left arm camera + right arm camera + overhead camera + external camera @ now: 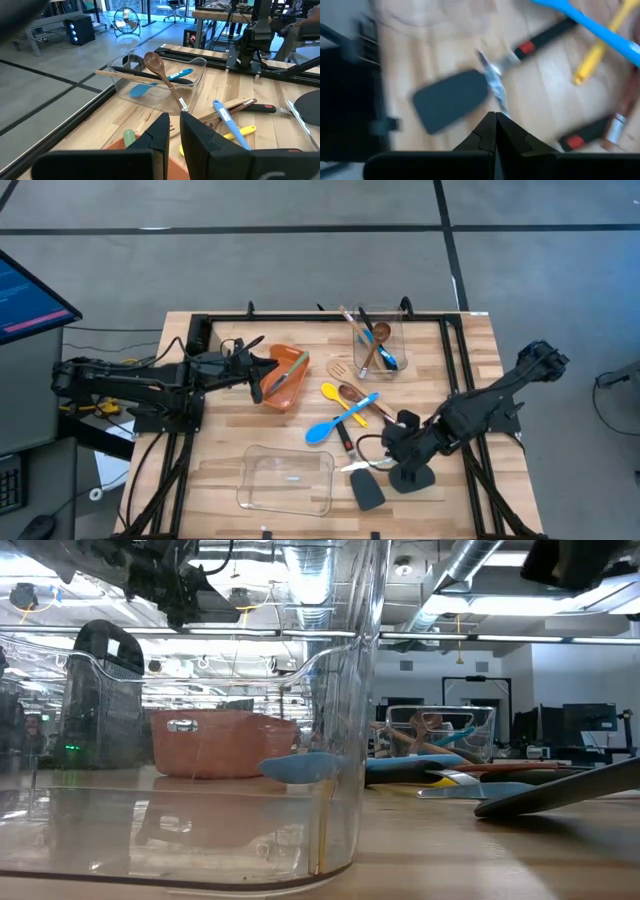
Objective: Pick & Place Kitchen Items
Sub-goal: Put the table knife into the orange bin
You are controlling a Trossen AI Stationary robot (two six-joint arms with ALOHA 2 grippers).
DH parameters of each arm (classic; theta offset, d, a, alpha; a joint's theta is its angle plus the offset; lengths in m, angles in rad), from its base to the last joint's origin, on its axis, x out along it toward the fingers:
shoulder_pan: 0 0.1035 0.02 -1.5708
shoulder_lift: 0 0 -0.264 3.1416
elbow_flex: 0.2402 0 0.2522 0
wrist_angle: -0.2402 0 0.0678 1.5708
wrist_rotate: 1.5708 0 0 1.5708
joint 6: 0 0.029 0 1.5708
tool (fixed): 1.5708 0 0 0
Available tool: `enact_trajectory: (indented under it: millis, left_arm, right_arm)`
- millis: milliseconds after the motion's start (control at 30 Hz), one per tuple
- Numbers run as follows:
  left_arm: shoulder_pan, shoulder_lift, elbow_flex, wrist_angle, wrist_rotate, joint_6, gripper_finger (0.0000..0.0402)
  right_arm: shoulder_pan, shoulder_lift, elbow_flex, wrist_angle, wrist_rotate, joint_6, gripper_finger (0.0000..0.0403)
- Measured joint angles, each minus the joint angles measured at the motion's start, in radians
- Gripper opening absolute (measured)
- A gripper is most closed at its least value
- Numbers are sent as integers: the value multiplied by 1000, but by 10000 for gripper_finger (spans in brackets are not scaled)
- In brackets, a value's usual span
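Your right gripper [495, 116], fingers pressed together on nothing, hovers just over the black spatula [451, 98] lying on the worktop [220, 455] beside the loose utensils, likely lining up a pick, while your left gripper [173, 131] waits nearly closed above the orange bin [283, 377].

You have several utensils loose on the table centre: a yellow spoon [331, 392], a blue spoon [330, 426] lying diagonal, a wooden spoon [352, 394] and a slotted wooden turner [340, 370], all close together and partly crossing. Near them lies a black spatula [366, 489] flat, and a slim metal knife across its neck. Some more utensils [376, 340] stand tilted in the far clear container.
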Motion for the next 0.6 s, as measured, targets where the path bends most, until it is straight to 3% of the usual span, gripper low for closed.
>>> enact_trajectory:
  millis: [267, 600]
  left_arm:
    - [0, 0, 0, 0, 0, 0, 30]
    - [0, 0, 0, 1, -1, 0, 30]
  right_arm:
    - [-3, 129, -2, -92, -2, -14, 2]
    - [-20, 277, -2, -95, -140, -47, 0]
